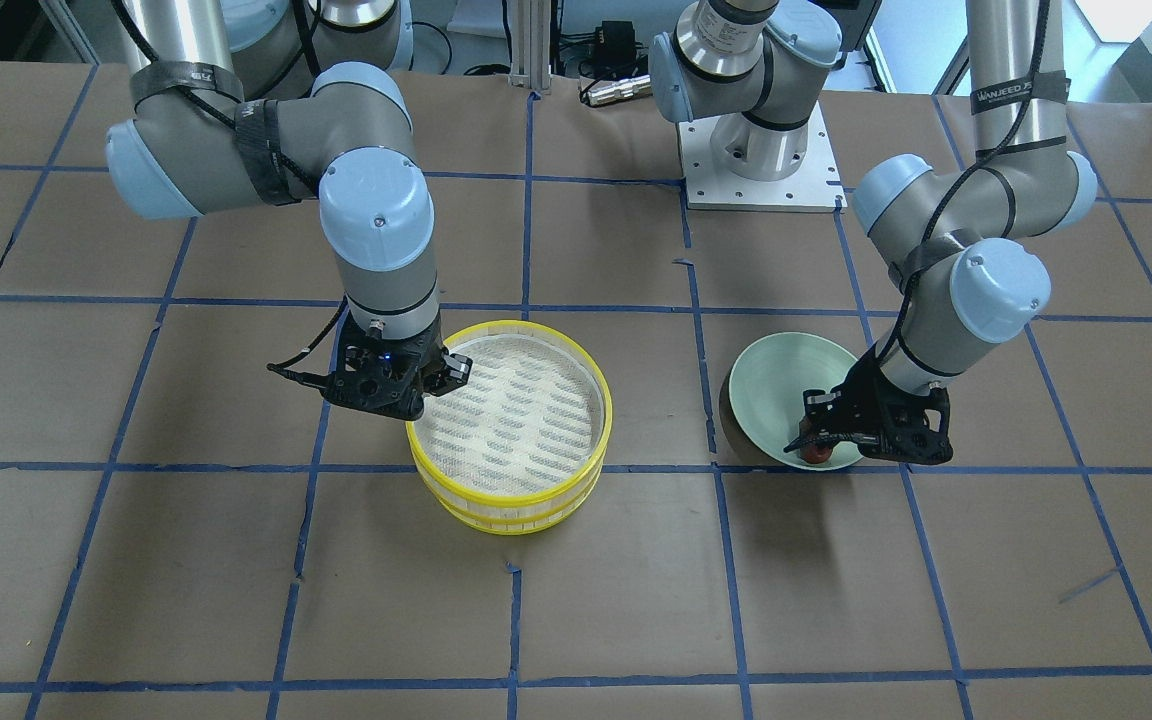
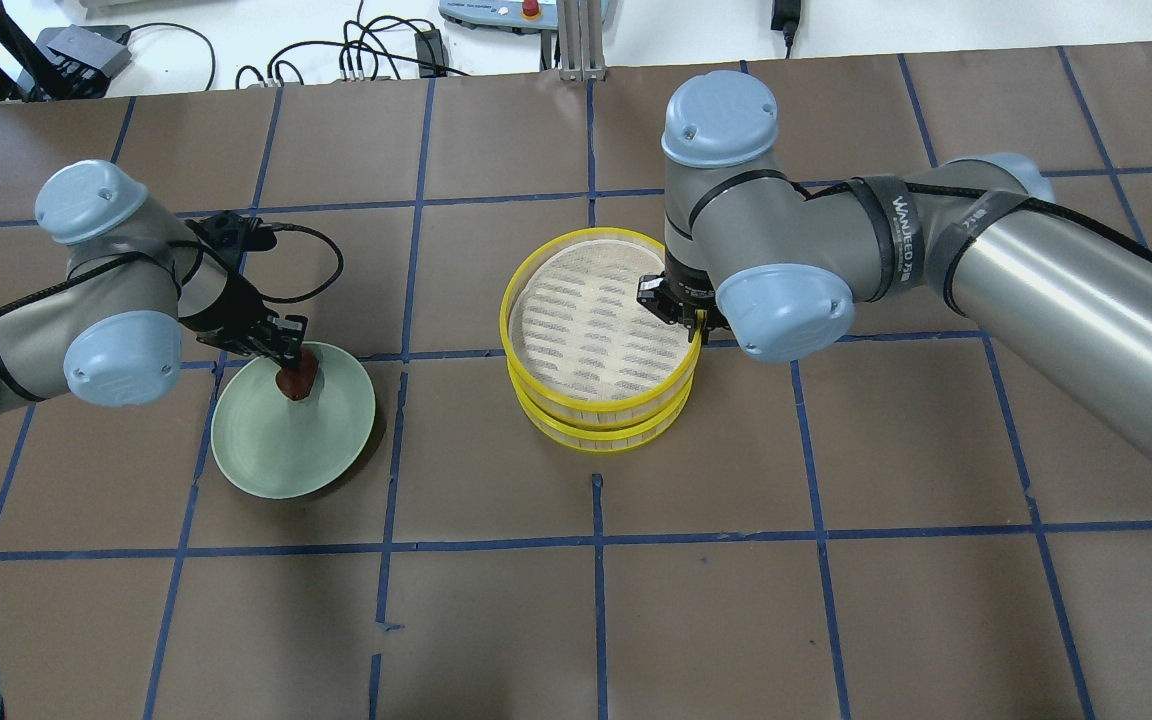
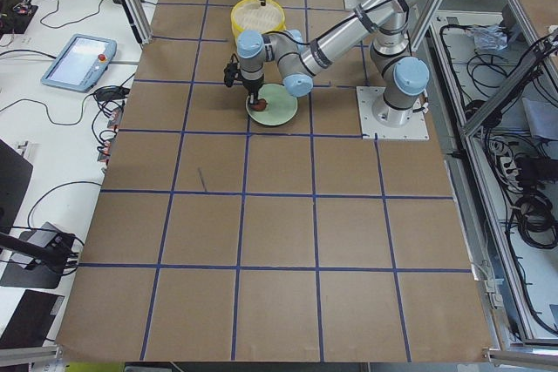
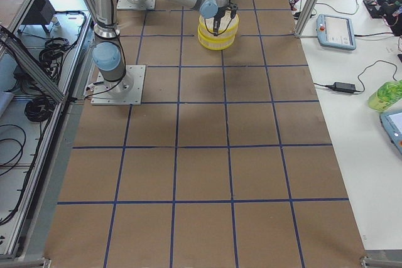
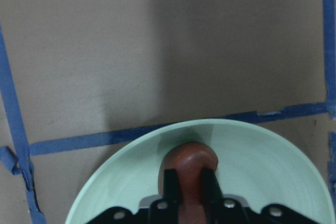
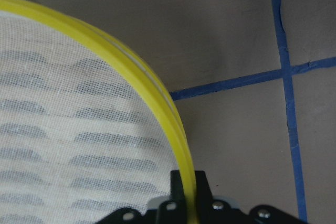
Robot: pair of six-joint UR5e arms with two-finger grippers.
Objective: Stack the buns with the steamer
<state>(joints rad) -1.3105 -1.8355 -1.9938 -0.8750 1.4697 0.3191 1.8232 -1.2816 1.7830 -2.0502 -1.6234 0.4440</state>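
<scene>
While the left gripper (image 2: 292,364) is pinching the reddish-brown bun (image 5: 190,159) near twelve o'clock on the green plate (image 2: 336,440) in the overhead view, the right gripper (image 6: 187,182) is clamping the upper steamer tier (image 2: 586,320) by its rim at three o'clock. The white bun is showing nowhere, so this bun's loading is likely remaining.

The steamer (image 2: 591,330) has bright yellow walls and a white mesh floor patterned with rows of short grey dashes. It stands on a table (image 2: 736,620) of plain brown paper, marked into squares by blue tape (image 2: 599,600). To the robot's left of the steamer, the plate (image 2: 321,450) is pale mint green inside and brown underneath, and the bun (image 2: 295,381) seen against it is reddish-brown. The left arm (image 2: 126,290) and right arm (image 2: 836,250) are silver-grey with pale blue joint caps, and the left gripper (image 5: 189,190) and right gripper (image 6: 188,184) are black.
</scene>
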